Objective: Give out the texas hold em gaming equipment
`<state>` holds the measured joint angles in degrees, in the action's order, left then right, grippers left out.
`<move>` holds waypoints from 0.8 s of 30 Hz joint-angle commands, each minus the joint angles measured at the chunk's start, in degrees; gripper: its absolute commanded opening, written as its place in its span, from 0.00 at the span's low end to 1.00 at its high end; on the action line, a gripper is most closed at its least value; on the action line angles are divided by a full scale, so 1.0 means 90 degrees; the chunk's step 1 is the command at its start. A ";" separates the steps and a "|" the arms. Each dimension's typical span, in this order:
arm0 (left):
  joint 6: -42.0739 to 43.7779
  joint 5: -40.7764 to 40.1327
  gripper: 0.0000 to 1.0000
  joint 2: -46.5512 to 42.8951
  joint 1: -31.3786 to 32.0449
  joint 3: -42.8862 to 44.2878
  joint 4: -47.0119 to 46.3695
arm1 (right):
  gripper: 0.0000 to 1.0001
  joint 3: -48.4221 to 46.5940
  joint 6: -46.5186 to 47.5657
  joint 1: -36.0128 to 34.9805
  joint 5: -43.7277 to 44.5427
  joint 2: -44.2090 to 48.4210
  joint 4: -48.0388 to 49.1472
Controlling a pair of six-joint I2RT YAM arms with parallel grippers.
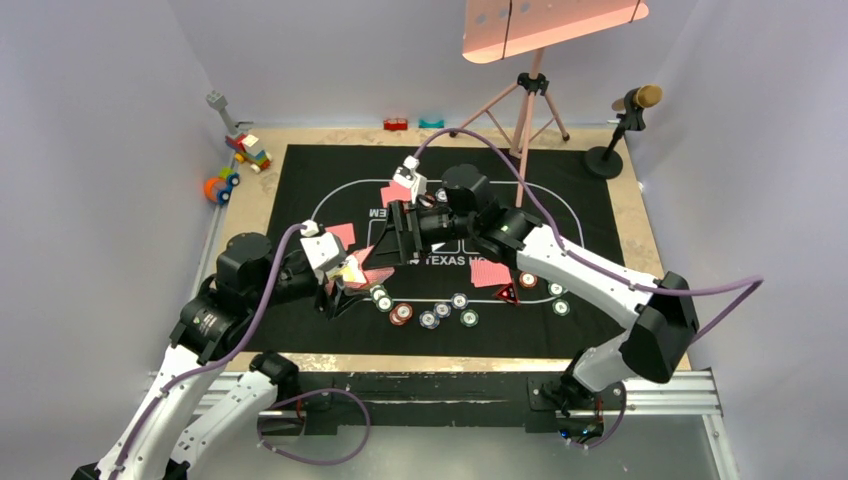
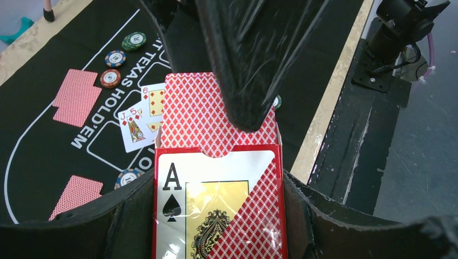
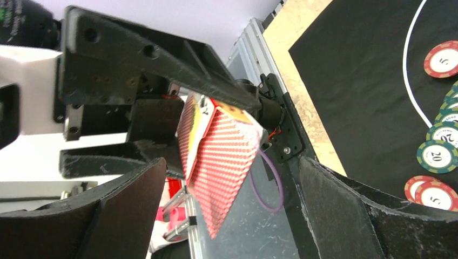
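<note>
Now, left gripper (image 1: 338, 288): we see it clamped on the sides of the card box (image 2: 216, 216), over the left part of the mat (image 1: 590, 310).
Card box: its ace-of-spades face is toward the left wrist camera, and pink-backed cards (image 2: 189, 116) stick out of its open, notched top.
Right gripper (image 1: 400, 237): the jaws are wide apart and straddle the mouth of the box. One finger (image 2: 243, 65) lies over the exposed backs, but we cannot tell whether it touches them.
Step in hand: we judge it to be drawing a card from the box for dealing.
Doing it well: we would hold the box square, close on the top card's free edge only, and pull along the box's length.
Risk: we might take several cards at once, or twist the box in its grip.
Face-up cards (image 2: 141, 113): three lie on the mat near face-down ones (image 2: 77, 97).
Chips (image 1: 430, 318): they sit in a loose row to the right of the box, and we should stay clear of them.
</note>
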<state>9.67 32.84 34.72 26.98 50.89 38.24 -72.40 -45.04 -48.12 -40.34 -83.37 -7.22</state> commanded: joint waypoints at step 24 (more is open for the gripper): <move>0.0031 0.0218 0.00 -0.0115 -0.0049 0.0234 -0.0411 | 0.65 0.0402 -0.0143 0.0249 -0.0344 0.0044 0.0253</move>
<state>10.04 32.88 34.68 26.98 50.89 38.68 -69.73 -47.94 -47.16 -42.89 -86.00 -4.32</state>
